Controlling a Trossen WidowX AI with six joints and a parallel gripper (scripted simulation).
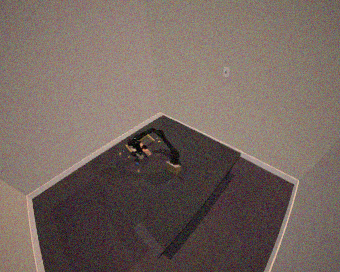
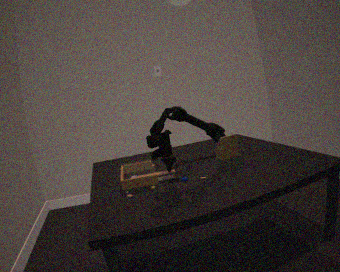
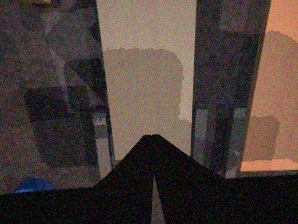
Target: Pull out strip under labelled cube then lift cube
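Nearest the wrist camera, we are looking at the tool (image 3: 152,142) with its two fingers pressed together into a single dark wedge, pinching nothing. The tip is sitting over the near part of the cream strip (image 3: 145,60), which is running up the middle of the frame. We cannot tell from this view whether the tip is actually bearing on the strip. Short grey bars (image 3: 102,145) are flanking the strip's near end, a blue object (image 3: 34,185) is showing at the lower left edge, and an orange strip (image 3: 280,65) is lying apart at the right. The labelled cube is falling outside the wrist frame. In the exterior view it is too dim to pick out inside the yellow tray (image 2: 139,177), so we cannot confirm here which strip is carrying it. We are judging the step in hand to be dragging the cream strip toward us with the closed tip. To do that well, we are advising steady downward pressure on the strip's centre line. The pull wants to run straight along the strip's length so it is not skewing into the bars or nudging the orange neighbour, and slowly enough that the cube is settling rather than tumbling. Farther off, the arm (image 2: 189,120) is arching down from its base on the dark worktop (image 2: 269,165).
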